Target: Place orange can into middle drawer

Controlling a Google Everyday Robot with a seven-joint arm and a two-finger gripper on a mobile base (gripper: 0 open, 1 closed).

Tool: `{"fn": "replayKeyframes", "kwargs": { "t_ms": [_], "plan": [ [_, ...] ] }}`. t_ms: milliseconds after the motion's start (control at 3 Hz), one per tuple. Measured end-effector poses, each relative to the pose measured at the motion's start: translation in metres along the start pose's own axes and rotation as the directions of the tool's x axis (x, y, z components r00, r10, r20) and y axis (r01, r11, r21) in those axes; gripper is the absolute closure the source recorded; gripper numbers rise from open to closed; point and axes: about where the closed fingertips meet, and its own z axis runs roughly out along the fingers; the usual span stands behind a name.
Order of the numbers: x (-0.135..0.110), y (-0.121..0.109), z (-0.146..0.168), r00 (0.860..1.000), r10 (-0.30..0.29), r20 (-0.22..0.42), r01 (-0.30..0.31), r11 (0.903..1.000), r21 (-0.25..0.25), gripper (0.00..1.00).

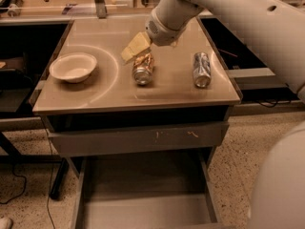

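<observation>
The orange can (143, 69) lies on its side in the middle of the tan table top (119, 92), one silver end towards me. My gripper (135, 48), pale yellow, hangs at the end of the white arm just above and behind the can's far end. I cannot tell whether it touches the can. The middle drawer (143, 194) stands pulled out below the table, a wide shallow grey tray with a bare flat floor.
A silver-grey can (201, 69) lies on its side on the right of the table. A white bowl (73, 67) sits on the left. A shut grey drawer front with pale scratches (138, 138) is above the open drawer. Benches stand behind and to both sides.
</observation>
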Motion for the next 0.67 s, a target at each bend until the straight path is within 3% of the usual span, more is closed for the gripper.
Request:
{"fn": "replayKeyframes", "kwargs": {
  "t_ms": [333,667],
  "plan": [
    [-0.0073,-0.0049,0.0176,0.999,0.038,-0.030,-0.038,0.9993,0.005,0.00],
    [-0.0077,-0.0051,0.0188,0.999,0.041,-0.032,-0.041,0.9992,0.005,0.00]
  ]
}}
